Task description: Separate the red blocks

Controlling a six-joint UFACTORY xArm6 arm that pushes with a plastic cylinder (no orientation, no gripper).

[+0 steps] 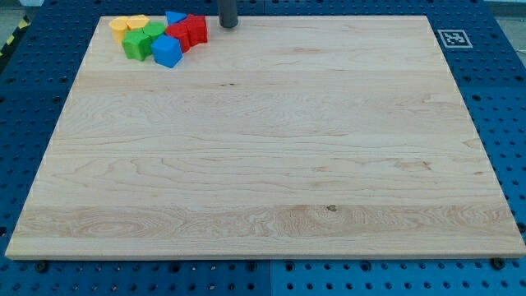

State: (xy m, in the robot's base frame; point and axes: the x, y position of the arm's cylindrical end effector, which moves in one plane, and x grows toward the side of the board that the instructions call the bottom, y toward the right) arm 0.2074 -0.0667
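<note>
Two red blocks sit touching in a cluster at the view's top left: one red block (pixel 196 30) on the right of the cluster and one red block (pixel 179 36) just left of it. Around them are a blue cube (pixel 166 52), a blue triangular block (pixel 174 17), two green blocks (pixel 137 44) (pixel 154 31) and two yellow blocks (pixel 122 25) (pixel 138 20). My tip (pixel 228 25) stands at the view's top edge, a little to the right of the right red block, apart from it.
The wooden board (pixel 263 164) lies on a blue perforated table. A black-and-white marker tag (pixel 454 38) sits at the board's top right corner.
</note>
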